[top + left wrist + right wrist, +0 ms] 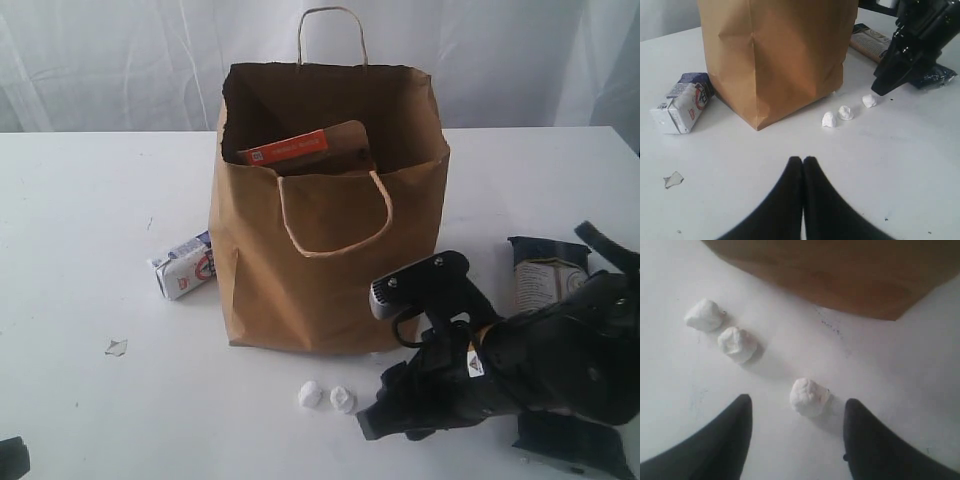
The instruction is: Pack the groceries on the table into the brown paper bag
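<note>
**Station state: white table (80,250), white curtain (120,60) behind.**
The brown paper bag (320,270) stands upright mid-table, toward the far edge, with the small white-blue carton (185,266) lying just beside its left wall. The right gripper (797,402) sits low near the front edge, jaws apart, one on each side of a white lump (809,396). The left gripper (803,160) faces the bag from the front edge, jaws together, holding nothing.

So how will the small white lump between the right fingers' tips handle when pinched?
The small white crumpled lump looks soft and light, so it probably squashes. Rounded and loose on the white tabletop, it may roll if nudged.
</note>
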